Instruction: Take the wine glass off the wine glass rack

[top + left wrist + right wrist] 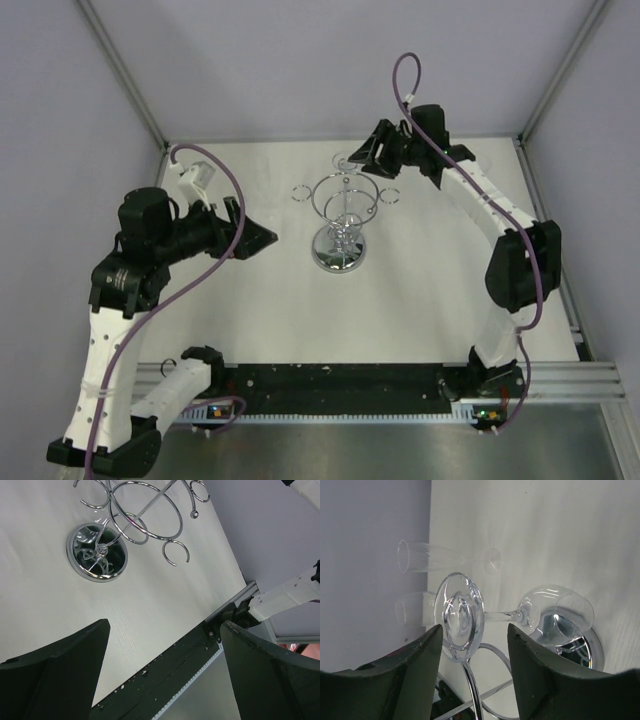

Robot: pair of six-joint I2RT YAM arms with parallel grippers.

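Observation:
The chrome wine glass rack (340, 215) stands mid-table on its round mirrored base (340, 255). A clear wine glass (502, 615) hangs upside down on it, foot (462, 615) on a wire ring and bowl (555, 612) over the base. My right gripper (475, 630) is open, with its fingers either side of the glass's foot and not touching it; in the top view it (358, 157) is at the rack's far side. My left gripper (262, 236) is open and empty, left of the rack. The rack also shows in the left wrist view (145, 517).
Two clear flute-like glasses (427, 557) stand upright on the table left of the rack. Grey walls close the table at the back and sides. A black strip (165, 665) and metal rail run along the near edge by the arm bases.

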